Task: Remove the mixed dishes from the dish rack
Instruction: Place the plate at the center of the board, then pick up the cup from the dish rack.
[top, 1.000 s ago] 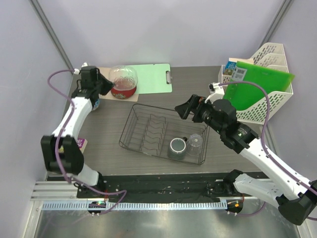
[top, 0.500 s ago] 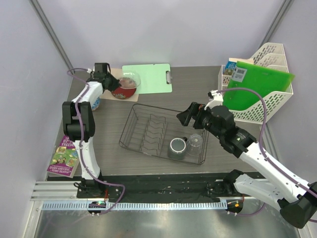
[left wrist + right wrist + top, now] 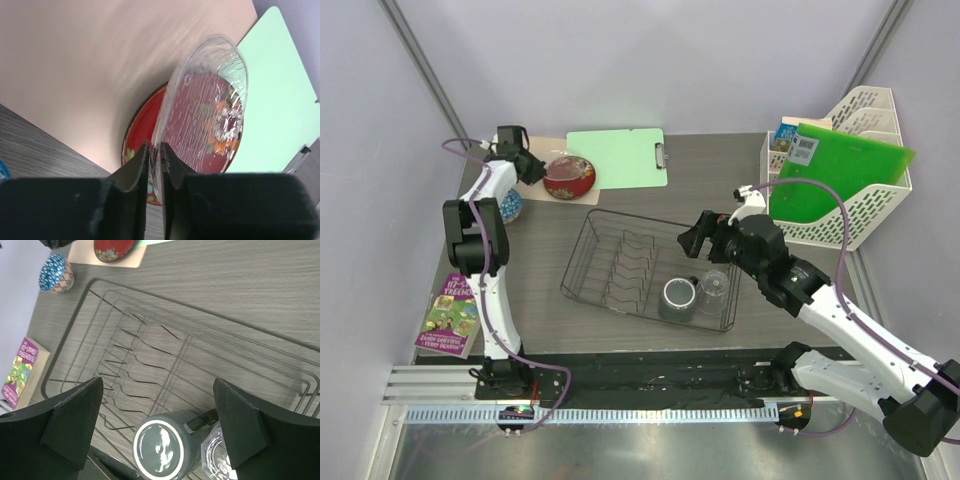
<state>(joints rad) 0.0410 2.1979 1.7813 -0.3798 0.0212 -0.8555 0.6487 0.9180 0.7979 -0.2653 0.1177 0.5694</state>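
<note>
The left fingers [image 3: 134, 172] pinch the rim of the large clear glass bowl [image 3: 205, 107], which sits on the small red floral plate [image 3: 136, 137] beyond the rectangular dark wire dish rack's [image 3: 625, 262] far-left corner, so release seems next, while the wide-open, empty right fingers [image 3: 75, 420] hover over the grey mug [image 3: 157, 450] in the rack's near-right corner.

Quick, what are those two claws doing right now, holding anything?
Left gripper: shut on the rim of the clear glass bowl.
Right gripper: open, empty, above the dish rack.

the glass bowl [image 3: 205, 100] rim hides between the left claw [image 3: 154, 148] fingers; beside the grey mug [image 3: 162, 450], the glass cup [image 3: 212, 461] is edge-cropped.
</note>
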